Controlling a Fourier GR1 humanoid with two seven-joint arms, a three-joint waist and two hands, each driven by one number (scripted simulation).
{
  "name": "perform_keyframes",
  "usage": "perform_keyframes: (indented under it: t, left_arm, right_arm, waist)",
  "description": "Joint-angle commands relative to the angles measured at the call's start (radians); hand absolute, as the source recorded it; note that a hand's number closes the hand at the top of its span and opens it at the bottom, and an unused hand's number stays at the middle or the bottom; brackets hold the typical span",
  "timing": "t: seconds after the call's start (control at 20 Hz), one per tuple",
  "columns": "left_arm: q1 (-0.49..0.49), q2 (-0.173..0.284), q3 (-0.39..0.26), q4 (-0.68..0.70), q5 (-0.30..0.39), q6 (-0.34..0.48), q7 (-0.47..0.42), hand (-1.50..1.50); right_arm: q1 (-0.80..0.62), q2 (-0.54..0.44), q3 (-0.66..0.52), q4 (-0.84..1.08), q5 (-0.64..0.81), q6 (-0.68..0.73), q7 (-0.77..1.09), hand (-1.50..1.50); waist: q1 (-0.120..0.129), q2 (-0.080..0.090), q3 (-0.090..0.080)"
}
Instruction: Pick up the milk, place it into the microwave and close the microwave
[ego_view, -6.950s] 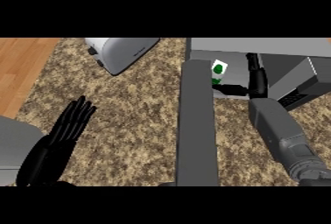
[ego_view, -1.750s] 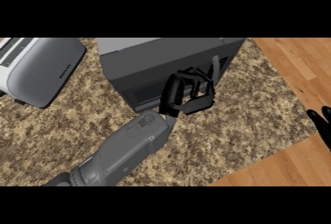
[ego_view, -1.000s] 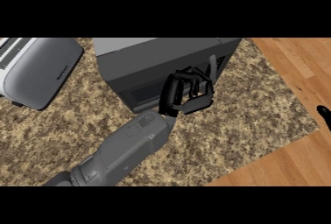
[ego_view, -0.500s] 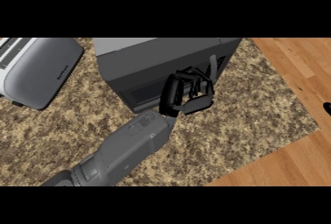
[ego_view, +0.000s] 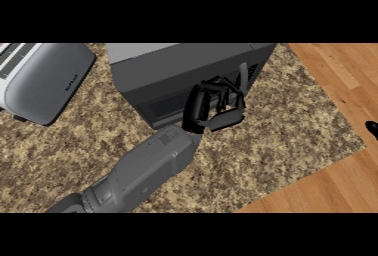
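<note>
Left hand (ego_view: 215, 106), fingers curled and clenched on nothing, rests against the boxy grey microwave (ego_view: 184, 75) on the speckled granite worktop (ego_view: 280, 130).

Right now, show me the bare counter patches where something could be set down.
Widest free patch: counter right of the microwave, out to the wooden floor. Another lies below the toaster, left of the forearm. Crowded: the microwave's front, where the left hand sits, and the narrow gap between toaster and microwave.

Microwave (ego_view: 177, 75) and toaster (ego_view: 48, 80) block the back — granite counter (ego_view: 280, 130) open.
</note>
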Motion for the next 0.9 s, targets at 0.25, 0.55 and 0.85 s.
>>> perform_keyframes:
  t: [0.25,0.55,0.85]
  left_arm:
    - [-0.055,0.000,0.012,0.087,0.038,-0.024,0.003,1.50]
    - [-0.069,0.000,0.006,0.095,0.058,-0.030,-0.005,1.50]
    - [-0.097,0.000,-0.060,0.134,0.033,-0.011,0.012,1.50]
  right_arm:
    - [-0.005,-0.029,-0.013,0.002,-0.053,0.015,0.020,-1.50]
    - [-0.023,-0.056,-0.031,0.004,-0.071,0.016,0.034,-1.50]
    - [-0.036,-0.067,-0.024,0.003,-0.121,0.041,0.036,-1.50]
  waist:
    - [-0.012,0.013,-0.001]
    - [-0.013,0.017,-0.001]
    - [-0.018,0.010,0.005]
